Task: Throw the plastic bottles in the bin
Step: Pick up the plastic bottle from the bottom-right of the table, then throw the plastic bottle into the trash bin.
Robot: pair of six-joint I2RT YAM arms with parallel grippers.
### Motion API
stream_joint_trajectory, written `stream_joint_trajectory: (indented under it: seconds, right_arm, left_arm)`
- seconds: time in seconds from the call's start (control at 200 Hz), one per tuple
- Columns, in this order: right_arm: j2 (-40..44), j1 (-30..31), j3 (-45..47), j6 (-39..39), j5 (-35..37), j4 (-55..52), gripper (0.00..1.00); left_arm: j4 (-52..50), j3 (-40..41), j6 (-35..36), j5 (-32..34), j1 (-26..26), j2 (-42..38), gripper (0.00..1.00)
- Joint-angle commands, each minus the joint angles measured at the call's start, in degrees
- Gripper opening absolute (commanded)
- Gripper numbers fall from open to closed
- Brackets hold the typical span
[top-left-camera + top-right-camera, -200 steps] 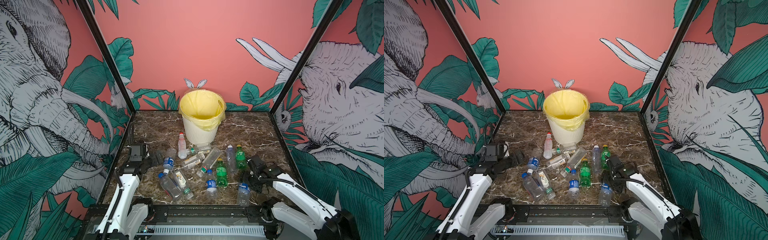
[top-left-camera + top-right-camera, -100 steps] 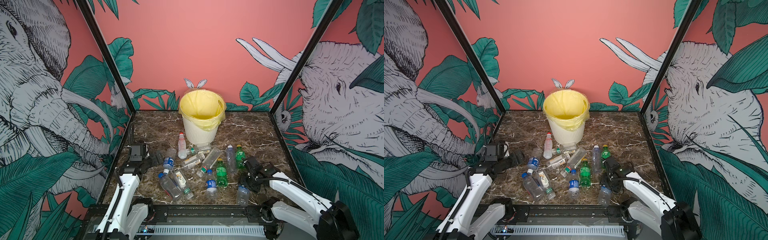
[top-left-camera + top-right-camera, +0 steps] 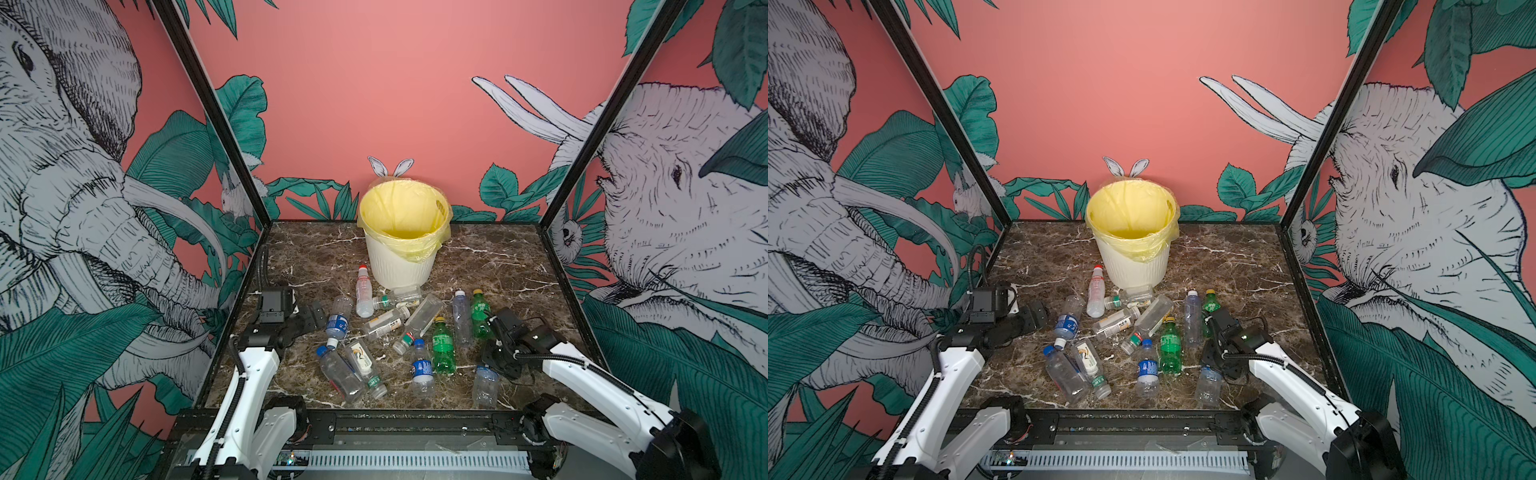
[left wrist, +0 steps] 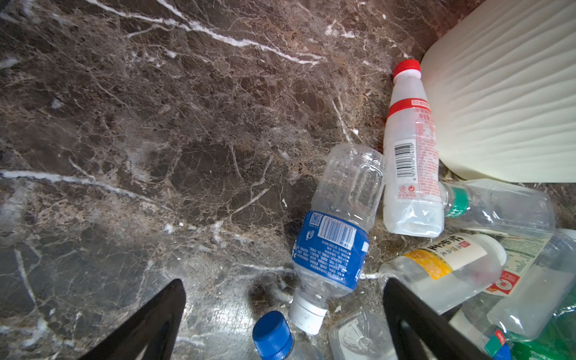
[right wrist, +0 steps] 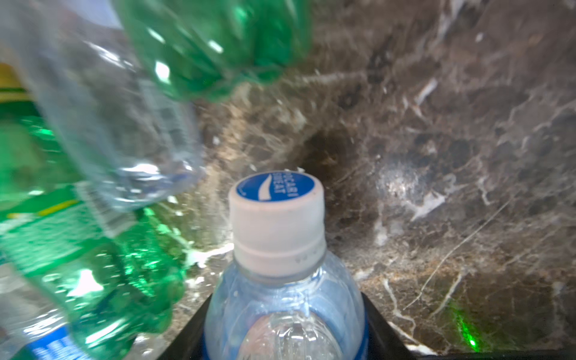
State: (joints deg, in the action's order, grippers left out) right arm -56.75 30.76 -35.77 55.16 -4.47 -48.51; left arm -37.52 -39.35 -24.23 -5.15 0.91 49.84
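Several plastic bottles (image 3: 442, 347) lie scattered on the dark marble floor in front of the bin (image 3: 401, 266), a cream ribbed bucket with a yellow bag, also seen in the other top view (image 3: 1133, 270). My right gripper (image 5: 285, 336) is shut on a clear bottle with a white, blue-topped cap (image 5: 277, 215), gripping just below its neck. This held bottle (image 3: 484, 384) sits near the front right. My left gripper (image 4: 285, 293) stands open beside a blue-labelled bottle (image 4: 332, 249), whose white cap lies between the fingers, untouched. In both top views the left gripper (image 3: 311, 316) is at the pile's left edge.
Two green bottles (image 3: 480, 313) and a clear one (image 3: 461, 318) lie close to the right gripper (image 3: 1219, 361). A red-capped white bottle (image 4: 408, 149) rests against the bin's wall (image 4: 505, 109). Black frame posts and patterned walls close in the floor on three sides.
The right gripper has shifted slightly left and closed its jaws on the clear bottle at the front right, nudging it a little. The left arm has not moved.
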Motion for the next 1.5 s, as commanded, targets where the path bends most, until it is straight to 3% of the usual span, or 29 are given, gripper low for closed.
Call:
stream_joint_trajectory:
  seconds: [0.0, 0.555, 1.065, 1.495]
  right_arm:
    - [-0.8, 0.5, -3.3, -1.9, 1.3, -3.1, 0.49]
    - [-2.8, 0.5, -16.5, -9.2, 2.4, -3.2, 0.49]
    - [-2.6, 0.4, -21.3, -11.8, 0.4, 6.7, 0.49]
    - [-4.0, 0.1, -28.5, -18.7, -0.2, 12.3, 0.50]
  left_arm:
    - [-1.3, 0.7, -0.8, 0.0, -0.1, -0.5, 1.00]
    - [-1.9, -0.1, -0.7, -1.8, -0.1, 1.4, 1.00]
    - [-2.4, -0.1, -2.1, -2.7, -0.1, 1.2, 1.00]
    - [-2.8, -0.5, -5.5, -5.1, -0.2, 1.2, 1.00]
